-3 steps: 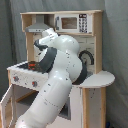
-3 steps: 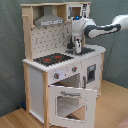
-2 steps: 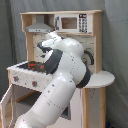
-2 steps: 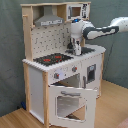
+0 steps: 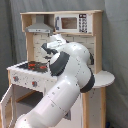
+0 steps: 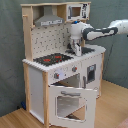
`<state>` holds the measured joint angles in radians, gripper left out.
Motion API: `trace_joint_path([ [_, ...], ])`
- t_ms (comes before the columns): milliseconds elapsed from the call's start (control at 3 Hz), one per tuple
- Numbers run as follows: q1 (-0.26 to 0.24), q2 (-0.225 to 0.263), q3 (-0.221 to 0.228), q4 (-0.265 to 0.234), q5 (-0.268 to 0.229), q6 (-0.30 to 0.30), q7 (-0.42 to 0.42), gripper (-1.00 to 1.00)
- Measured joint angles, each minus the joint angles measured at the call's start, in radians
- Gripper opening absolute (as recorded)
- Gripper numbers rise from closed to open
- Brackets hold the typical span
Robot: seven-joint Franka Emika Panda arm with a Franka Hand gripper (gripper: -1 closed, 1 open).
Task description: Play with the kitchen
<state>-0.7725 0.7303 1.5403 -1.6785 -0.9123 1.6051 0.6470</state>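
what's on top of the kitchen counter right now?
In the second exterior view the kitchen counter carries the red-ringed black stovetop, nothing visible on it. The gripper hangs over the sink side and covers that area, so the sink's contents can't be seen.

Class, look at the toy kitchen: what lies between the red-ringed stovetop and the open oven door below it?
In the second exterior view, between the stovetop and the open oven door lies the front panel with round knobs, then the open oven cavity.
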Motion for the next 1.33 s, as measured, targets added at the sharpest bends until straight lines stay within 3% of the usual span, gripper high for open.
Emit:
trace_joint_path([
  [333, 0.000, 0.001, 0.000, 0.000, 0.001, 0.000, -0.002, -1.00],
  [667, 0.003, -0.004, 0.087, 0.007, 0.002, -0.037, -0.003, -1.00],
  [1333, -0.016, 0.000, 0.215, 0.011, 0.011, -0.193, 0.088, -1.00],
])
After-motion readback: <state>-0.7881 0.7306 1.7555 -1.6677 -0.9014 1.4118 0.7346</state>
